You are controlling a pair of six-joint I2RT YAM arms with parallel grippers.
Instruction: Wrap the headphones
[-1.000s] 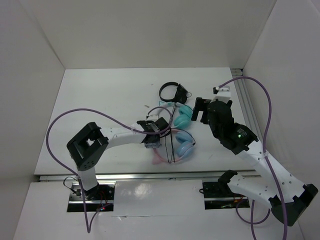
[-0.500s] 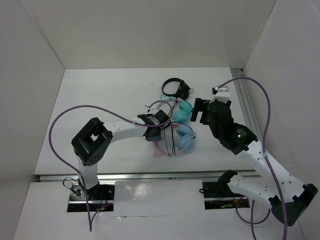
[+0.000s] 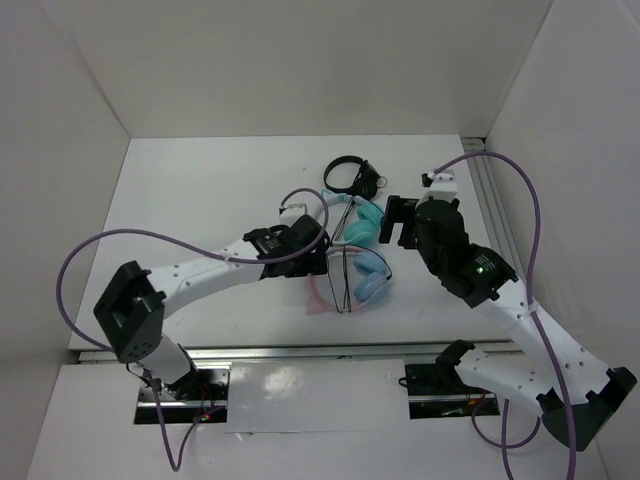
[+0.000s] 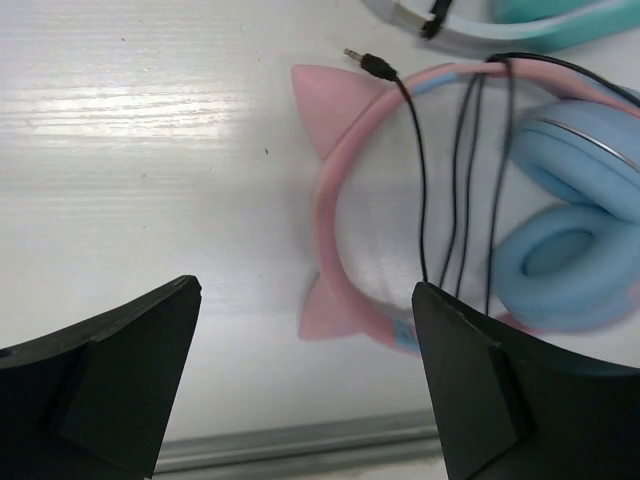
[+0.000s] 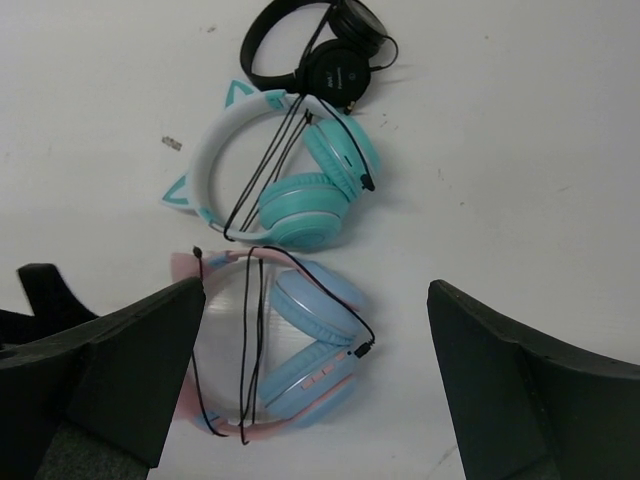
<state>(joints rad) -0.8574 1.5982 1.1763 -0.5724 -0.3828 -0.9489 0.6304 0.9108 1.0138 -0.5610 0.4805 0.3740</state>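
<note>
Pink cat-eared band and light blue cups: the headphones [image 4: 330, 210] flat on the white table [image 4: 130, 150], beneath the gap between the left fingers [image 4: 120, 370]. Fingers spread wide, holding nothing, touching nothing. Pink band off-centre in the gap, toward one finger, whose tip overlaps it in view. Blue cups folded together toward one finger, just beyond its tip in view. Thin black cable [image 4: 425, 200] strung in several strands across the opening of the band, from the top of the arc down toward the fingertips. Jack plug [image 4: 365, 62] loose on the table just past the upper cat ear, on the far side from the fingertips.

Right fingers [image 5: 110, 370] likewise spread wide and empty, raised well above the table. Seen from that wrist, the headphones lie in the gap, closer to one finger, whose tip overlaps the pink band's edge in view; contact cannot be told. Teal headphones [image 5: 300, 170] with a white band just beyond, cup near the pink band. Black headphones [image 5: 320, 50] farther beyond again, right against the teal pair's band.

From above: both pairs of fingers near the headphones, one either side.
</note>
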